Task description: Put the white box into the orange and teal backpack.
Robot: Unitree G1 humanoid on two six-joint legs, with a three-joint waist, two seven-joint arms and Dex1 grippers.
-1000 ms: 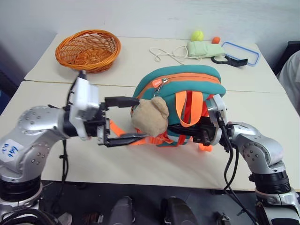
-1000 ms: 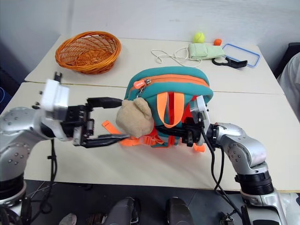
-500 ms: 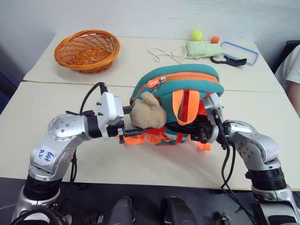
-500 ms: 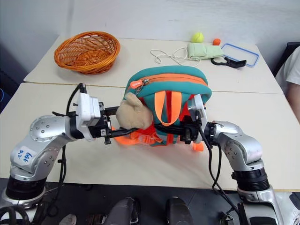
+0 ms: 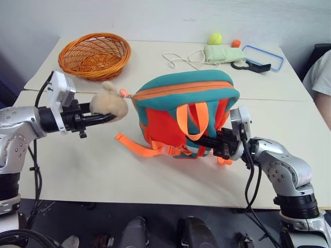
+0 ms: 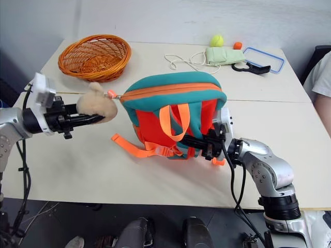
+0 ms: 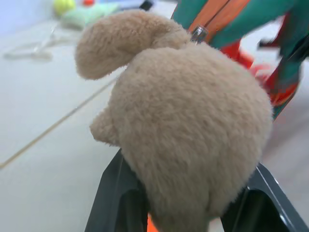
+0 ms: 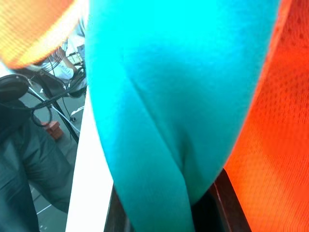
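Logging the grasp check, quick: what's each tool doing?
Left tool: closed on tan plush bear charm.
Right tool: shut on orange and teal fabric backpack.

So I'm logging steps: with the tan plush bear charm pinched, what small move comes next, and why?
Probably keep drawing the tan plush bear charm leftward with the left gripper: the orange and teal backpack, clamped by the right gripper, looks zipped.

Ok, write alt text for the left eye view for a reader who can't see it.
The left gripper holds a tan plush bear charm out from the orange and teal backpack, which the right gripper grips on a pale table. An orange wicker basket sits behind.
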